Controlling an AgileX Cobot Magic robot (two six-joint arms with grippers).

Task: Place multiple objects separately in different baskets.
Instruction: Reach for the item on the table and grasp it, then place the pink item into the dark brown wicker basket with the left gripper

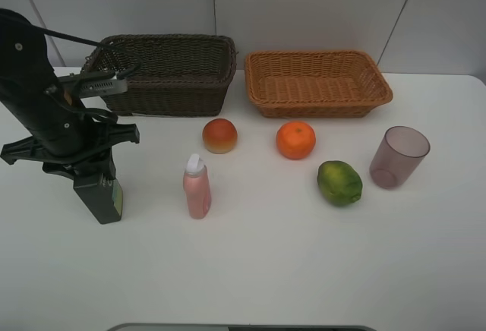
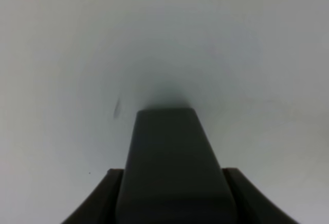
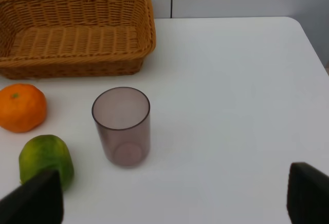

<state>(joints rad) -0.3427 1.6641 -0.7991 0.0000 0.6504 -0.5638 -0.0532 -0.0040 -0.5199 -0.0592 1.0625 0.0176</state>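
1. Two sets of fingers: my left fingers [image 2: 103, 201] clamp the bottle [image 1: 102, 198], upright on the bench [image 1: 266, 270].
2. My right fingers [image 3: 36, 201] are spread wide; the cup [image 3: 122, 126] stands ahead of them, untouched.

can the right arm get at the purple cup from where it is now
Probably yes: the purple cup stands upright ahead of the open right gripper, the green fruit beside it but apart.

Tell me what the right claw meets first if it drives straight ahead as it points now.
Likely the green citrus fruit, lying just ahead of one finger of the open right claw. The purple cup stands further on, within the jaws' span. Depth is uncertain.
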